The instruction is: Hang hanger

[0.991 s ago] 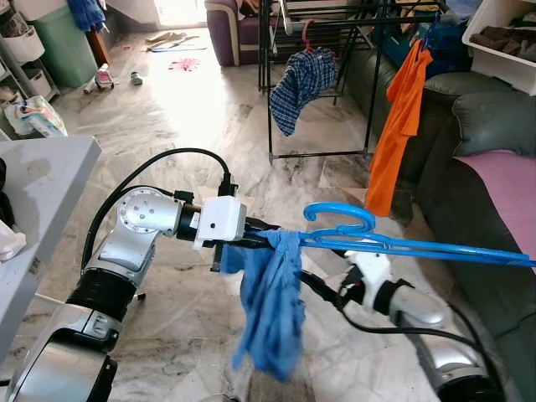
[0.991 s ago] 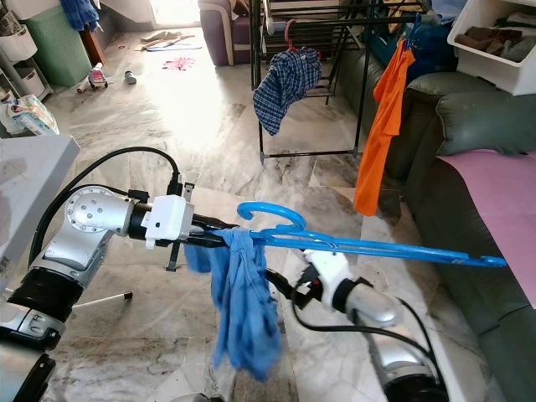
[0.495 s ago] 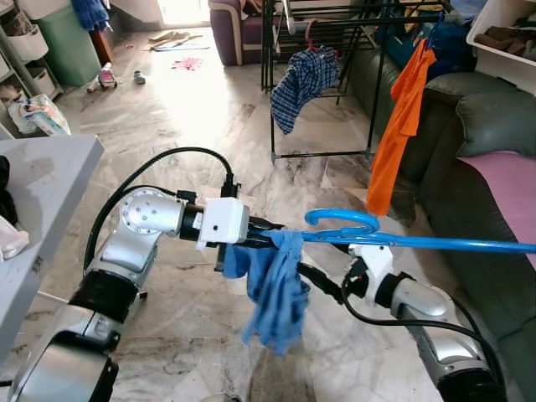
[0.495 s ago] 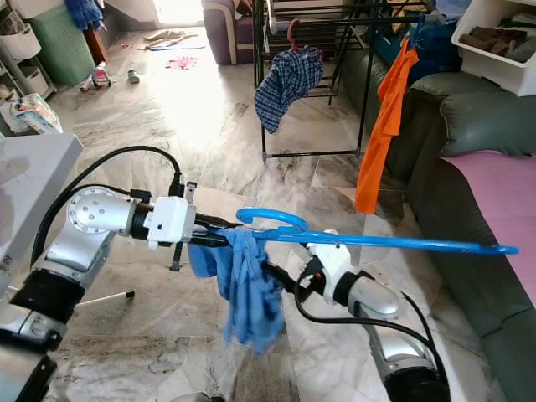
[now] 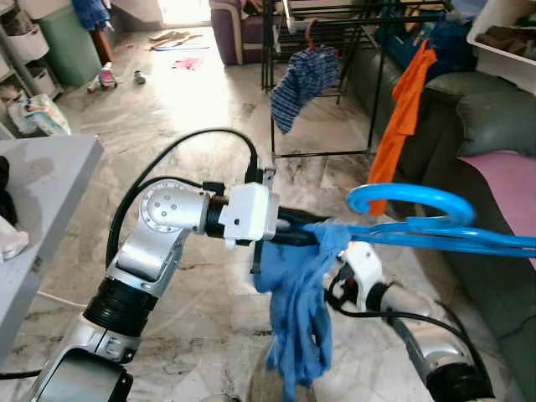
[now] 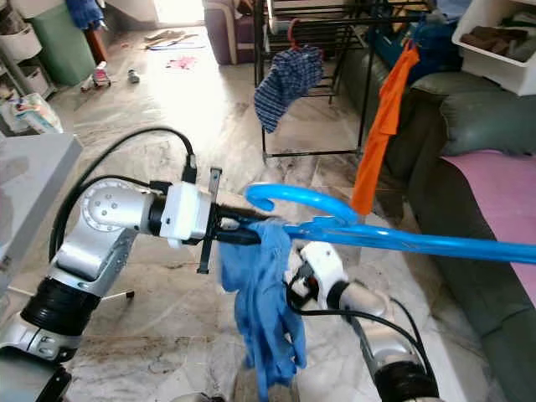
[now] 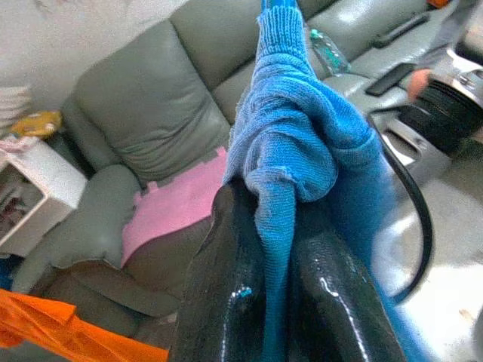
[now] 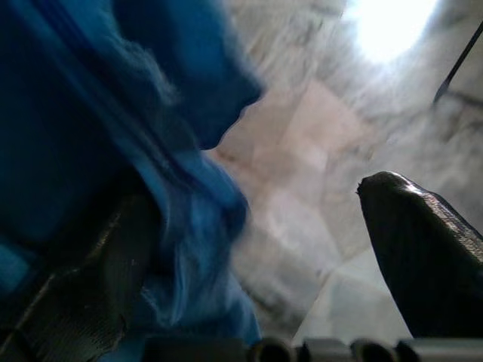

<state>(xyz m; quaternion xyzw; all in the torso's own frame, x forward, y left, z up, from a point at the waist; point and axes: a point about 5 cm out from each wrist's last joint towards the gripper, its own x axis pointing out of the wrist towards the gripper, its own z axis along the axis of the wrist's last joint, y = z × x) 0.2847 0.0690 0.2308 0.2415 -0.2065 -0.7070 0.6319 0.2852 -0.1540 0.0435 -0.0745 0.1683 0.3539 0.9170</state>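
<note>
A blue plastic hanger (image 5: 419, 239) hangs level in front of me, its hook (image 5: 409, 199) up and its bar running off to the right. A blue cloth (image 5: 297, 310) is draped over its left end and hangs down. My left gripper (image 7: 275, 207) is shut on the bunched top of that cloth, right at the hanger's end (image 5: 316, 234). My right wrist (image 5: 364, 272) sits just under the hanger behind the cloth. In the right wrist view my right gripper (image 8: 249, 200) is open, the cloth lying against one finger (image 8: 98, 294).
A black drying rack (image 5: 272, 84) stands at the back with a checked shirt (image 5: 303, 77) and an orange garment (image 5: 402, 117) on it. A grey sofa (image 5: 494, 126) with a pink cover (image 5: 512, 176) runs along the right. A grey table (image 5: 42, 167) is at my left.
The left arm has carried the cloth and hanger to the right and nearer to my head; the hook looks larger. The cloth hangs higher than half a second ago.
</note>
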